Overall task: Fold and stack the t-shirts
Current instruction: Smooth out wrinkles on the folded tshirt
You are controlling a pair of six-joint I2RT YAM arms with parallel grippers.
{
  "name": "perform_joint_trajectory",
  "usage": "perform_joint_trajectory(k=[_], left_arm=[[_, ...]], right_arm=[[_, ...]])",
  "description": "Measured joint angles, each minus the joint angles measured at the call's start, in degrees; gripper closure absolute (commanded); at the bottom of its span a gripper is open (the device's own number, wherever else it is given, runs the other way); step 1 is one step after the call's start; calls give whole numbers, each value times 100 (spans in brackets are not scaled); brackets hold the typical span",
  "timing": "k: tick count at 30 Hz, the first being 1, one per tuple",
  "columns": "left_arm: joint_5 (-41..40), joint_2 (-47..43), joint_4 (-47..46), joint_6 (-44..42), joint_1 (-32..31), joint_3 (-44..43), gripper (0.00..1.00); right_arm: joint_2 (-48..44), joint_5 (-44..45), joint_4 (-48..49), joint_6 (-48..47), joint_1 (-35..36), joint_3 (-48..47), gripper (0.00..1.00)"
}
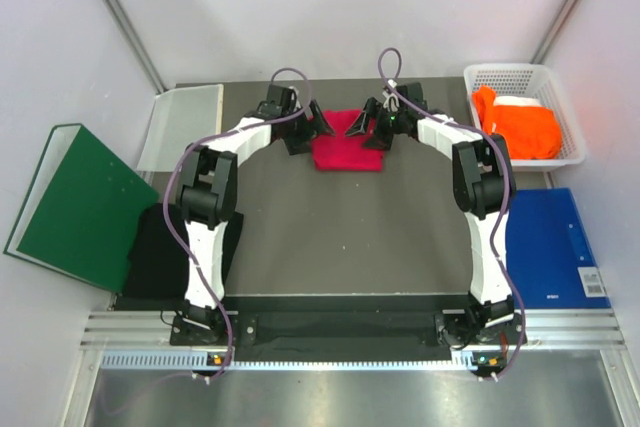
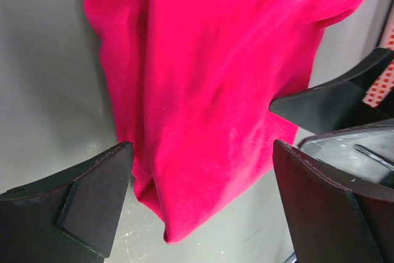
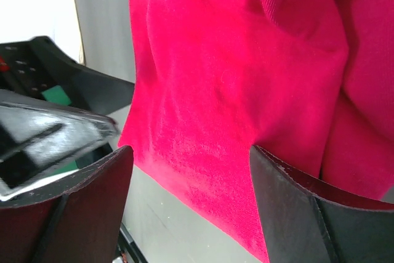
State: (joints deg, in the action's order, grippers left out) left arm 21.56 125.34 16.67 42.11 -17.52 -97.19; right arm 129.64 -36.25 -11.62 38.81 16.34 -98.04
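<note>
Crimson-pink t-shirt [image 1: 347, 153], folded, softly rumpled, left claw [image 2: 202, 147] and right claw [image 3: 191, 148] both wide.

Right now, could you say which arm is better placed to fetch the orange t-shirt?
Probably the right arm: its open jaws are nearer the white basket holding the orange t-shirt.

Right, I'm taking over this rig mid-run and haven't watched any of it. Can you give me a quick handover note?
Left gripper and right gripper: both open, holding nothing, flanking the crimson-pink shirt.
Crimson-pink shirt: looks folded, lying at the far centre.
Orange shirt: bunched in the white basket.
Black shirt: at the left edge, beside the green binder.
Left to do: finish the crimson-pink shirt and stack it on the black one, then fold and stack the orange one.
</note>
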Motion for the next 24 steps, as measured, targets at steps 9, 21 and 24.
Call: perform_joint_trajectory(k=[9, 21, 24], left_arm=[[31, 131, -22, 20, -181, 0, 3], [149, -70, -203, 72, -227, 411, 12], [227, -153, -216, 87, -275, 522, 15]], right_arm=[[0, 17, -4, -2, 0, 0, 25], [0, 15, -11, -13, 0, 7, 24], [0, 15, -13, -17, -2, 9, 25]])
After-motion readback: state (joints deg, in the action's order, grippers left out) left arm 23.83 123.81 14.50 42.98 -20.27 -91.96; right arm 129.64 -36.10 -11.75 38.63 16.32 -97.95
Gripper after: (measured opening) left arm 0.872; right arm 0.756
